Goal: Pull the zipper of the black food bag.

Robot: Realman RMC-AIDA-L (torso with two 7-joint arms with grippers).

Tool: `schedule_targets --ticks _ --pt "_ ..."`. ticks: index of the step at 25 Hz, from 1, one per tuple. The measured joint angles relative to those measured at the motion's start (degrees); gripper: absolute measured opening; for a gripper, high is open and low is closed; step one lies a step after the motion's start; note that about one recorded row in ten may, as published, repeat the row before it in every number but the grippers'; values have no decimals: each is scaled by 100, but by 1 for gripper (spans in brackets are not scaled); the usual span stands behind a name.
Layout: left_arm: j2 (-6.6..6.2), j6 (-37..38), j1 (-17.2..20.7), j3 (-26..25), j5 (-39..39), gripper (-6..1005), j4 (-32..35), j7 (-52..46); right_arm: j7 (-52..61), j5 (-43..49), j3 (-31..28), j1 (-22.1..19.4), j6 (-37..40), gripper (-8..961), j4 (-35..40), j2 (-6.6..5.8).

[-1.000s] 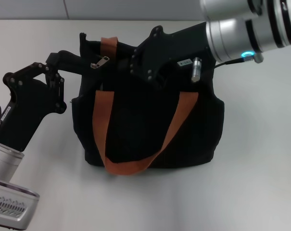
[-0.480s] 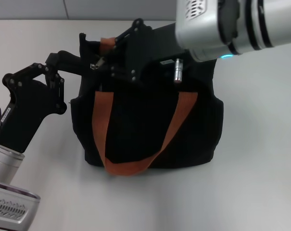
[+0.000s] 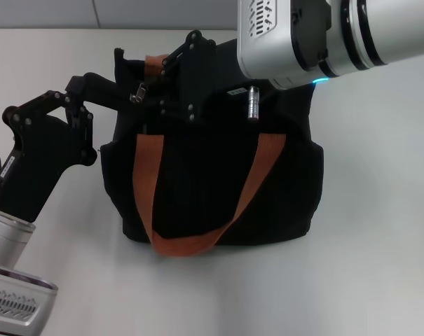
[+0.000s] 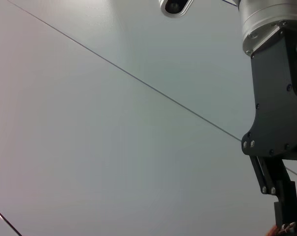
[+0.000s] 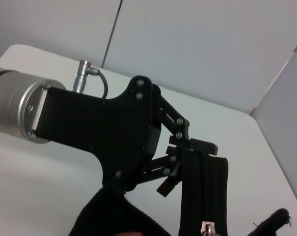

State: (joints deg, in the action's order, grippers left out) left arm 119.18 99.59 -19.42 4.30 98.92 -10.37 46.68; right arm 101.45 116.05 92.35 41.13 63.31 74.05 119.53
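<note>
While the left end effector (image 3: 106, 91) pinched the black food bag (image 3: 219, 182), we judged the right end effector (image 3: 155, 87), fingers obscured, might slip off the zipper (image 3: 138, 92).

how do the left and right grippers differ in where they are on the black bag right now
The left gripper is clamped on the upstanding end flap at the robot's left end of the boxy black fabric food bag; the right gripper reaches across the bag's top to the small silver zipper pull. Whether it grips the pull cannot be told. Both are black linkage grippers.
</note>
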Motion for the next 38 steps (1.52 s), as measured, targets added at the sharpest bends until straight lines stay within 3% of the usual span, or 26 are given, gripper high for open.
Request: schedule_targets --ticks 24,38 --pt "0 0 -3 0 -4 17 -9 -27 -324 81 559 -30 -601 218 183 18" --pt "0 -30 -20 0 -5 17 -54 -36 -777 58 859 -265 -1093 214 278 36"
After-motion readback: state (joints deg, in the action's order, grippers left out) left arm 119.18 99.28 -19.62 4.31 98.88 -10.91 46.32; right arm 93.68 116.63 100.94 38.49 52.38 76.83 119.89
